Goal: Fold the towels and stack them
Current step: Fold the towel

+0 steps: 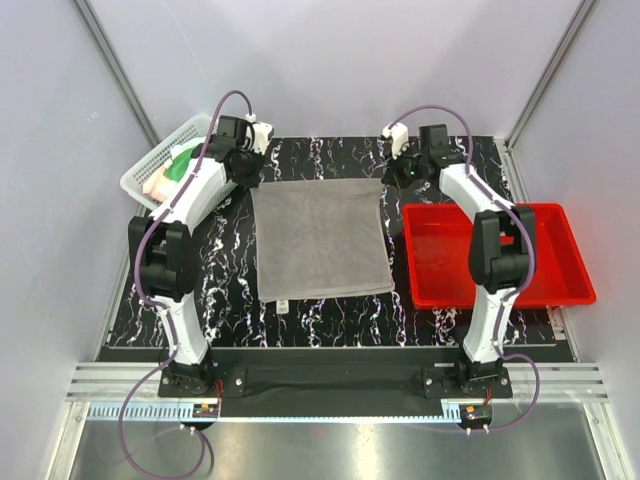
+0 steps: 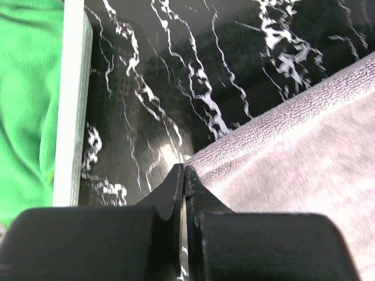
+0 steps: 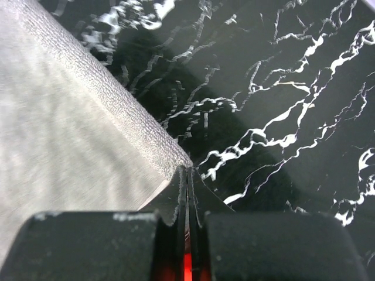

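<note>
Pale walls around the black marbled surface; my left hand and right hand sit shut at the grey towel's far corners.

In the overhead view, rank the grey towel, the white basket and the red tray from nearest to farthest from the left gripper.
1. grey towel: spread mid-table, its far-left corner right at the closed tips of the left gripper.
2. white basket: just to the gripper's left, at the table's far-left corner.
3. red tray: farthest, beyond the towel on the right side.
</note>
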